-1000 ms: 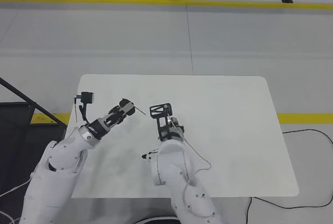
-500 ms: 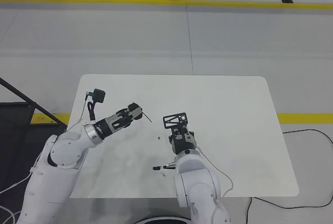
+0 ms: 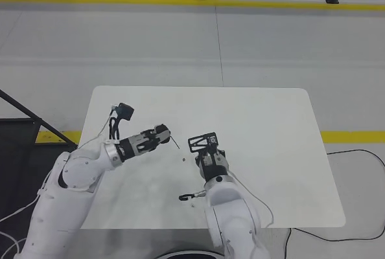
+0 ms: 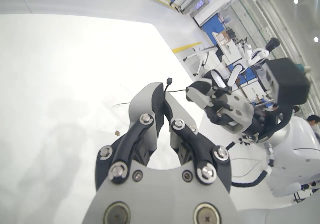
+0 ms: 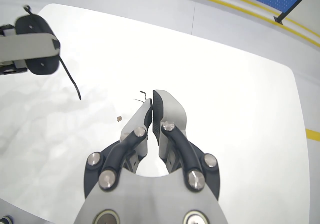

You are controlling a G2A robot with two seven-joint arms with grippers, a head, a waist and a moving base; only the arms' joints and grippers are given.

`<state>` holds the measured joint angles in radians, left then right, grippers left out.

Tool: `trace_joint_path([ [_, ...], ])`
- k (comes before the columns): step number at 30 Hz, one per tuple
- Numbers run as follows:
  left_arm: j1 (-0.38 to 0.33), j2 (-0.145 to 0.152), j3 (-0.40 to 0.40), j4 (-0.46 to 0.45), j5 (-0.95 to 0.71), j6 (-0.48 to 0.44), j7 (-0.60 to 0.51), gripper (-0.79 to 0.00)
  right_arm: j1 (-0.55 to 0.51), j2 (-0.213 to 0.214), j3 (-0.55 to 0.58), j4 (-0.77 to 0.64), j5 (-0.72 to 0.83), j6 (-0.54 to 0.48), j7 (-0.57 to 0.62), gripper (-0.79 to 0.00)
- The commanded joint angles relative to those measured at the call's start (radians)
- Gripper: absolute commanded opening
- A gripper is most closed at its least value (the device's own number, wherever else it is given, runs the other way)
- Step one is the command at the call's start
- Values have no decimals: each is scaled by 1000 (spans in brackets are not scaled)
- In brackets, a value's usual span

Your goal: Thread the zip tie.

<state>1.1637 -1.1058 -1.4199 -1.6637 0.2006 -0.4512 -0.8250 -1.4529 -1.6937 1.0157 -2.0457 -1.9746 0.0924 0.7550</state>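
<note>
Zip tie [image 4: 166, 87] | head [image 4: 169, 80]: left wrist view | tail [image 5: 71, 78]: right wrist view

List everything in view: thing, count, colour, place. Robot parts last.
zip tie: 1, black, pinched in the left gripper above the table, head and tail sticking out on opposite sides
strand: 1, thin and dark, poking from the right gripper's tips
speck: 1, brown, on the table between the grippers
table: 1, white, under both arms
lines: 2, yellow, on the grey floor around the table
left gripper: 1, grey with black pads, shut on the zip tie
right gripper: 1, grey with black pads, shut on the strand, pointing toward the back of the table
</note>
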Motion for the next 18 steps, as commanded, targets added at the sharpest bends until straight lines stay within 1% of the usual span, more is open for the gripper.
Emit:
trace_joint_path([
  [1,-30,3,11,17,22,1,-46,-785,-35,10,12,-41,-11,-24,-40,-785],
  [3,-65,5,35,37,42,-10,-92,-785,-87,25,27,-93,-16,-69,-96,-785],
  [6,-102,6,61,58,66,-10,-129,-785,-152,39,51,-147,-21,-108,-160,-785],
  [8,-126,6,83,72,74,-23,-157,-785,-196,50,66,-181,-26,-163,-209,-785],
  [10,-146,7,111,83,73,-61,-193,-785,-242,60,92,-216,-20,-206,-253,-785],
  [13,-160,10,136,88,62,-132,-236,-785,-289,72,113,-248,-4,-254,-303,-785],
  [15,-160,12,140,93,44,-164,-244,-785,-309,79,122,-260,-5,-307,-315,-785],
  [18,-158,14,138,97,32,-171,-237,-785,-329,84,134,-275,3,-318,-318,-785],
])
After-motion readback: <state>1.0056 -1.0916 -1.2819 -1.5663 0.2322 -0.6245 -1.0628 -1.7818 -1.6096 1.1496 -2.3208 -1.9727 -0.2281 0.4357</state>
